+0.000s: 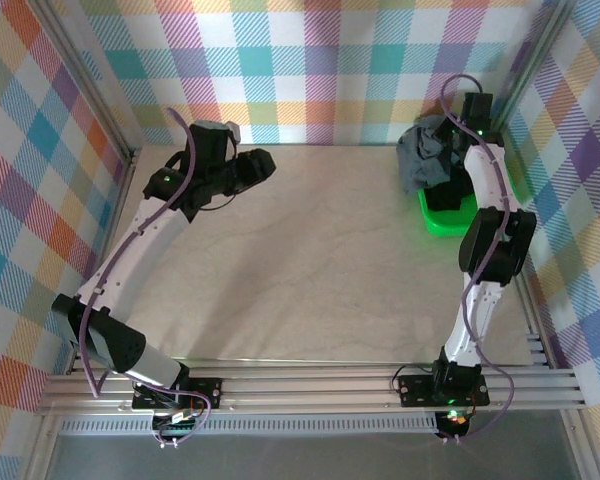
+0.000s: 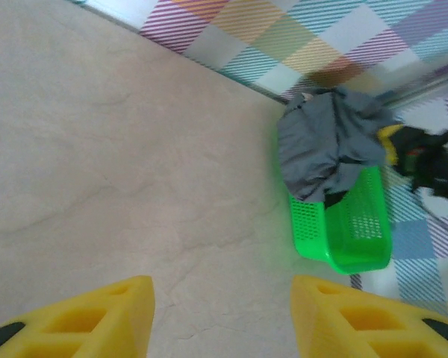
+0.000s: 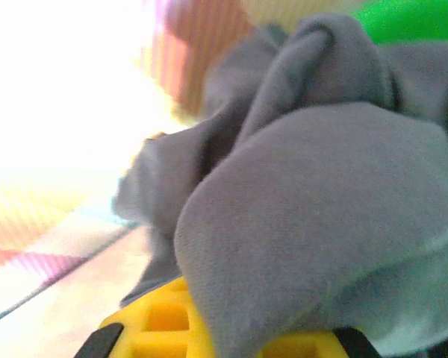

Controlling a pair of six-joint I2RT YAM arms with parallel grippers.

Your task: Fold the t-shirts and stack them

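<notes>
Slate-grey t-shirt bunched over the green tray in the table's far right corner.

The t-shirt sits in a crumpled heap, its folds piled over the tray's far end, close to the plaid wall. The near end of the tray's perforated side is uncovered. The right gripper is at the shirt's right side, touching it. From its own wrist camera the grey cloth drapes over its yellow fingers, and the jaws are pinching the fabric. The left gripper hovers over the bare pale table on the far left, well apart from shirt and tray — its yellow jaws spread wide with nothing between them.
</notes>
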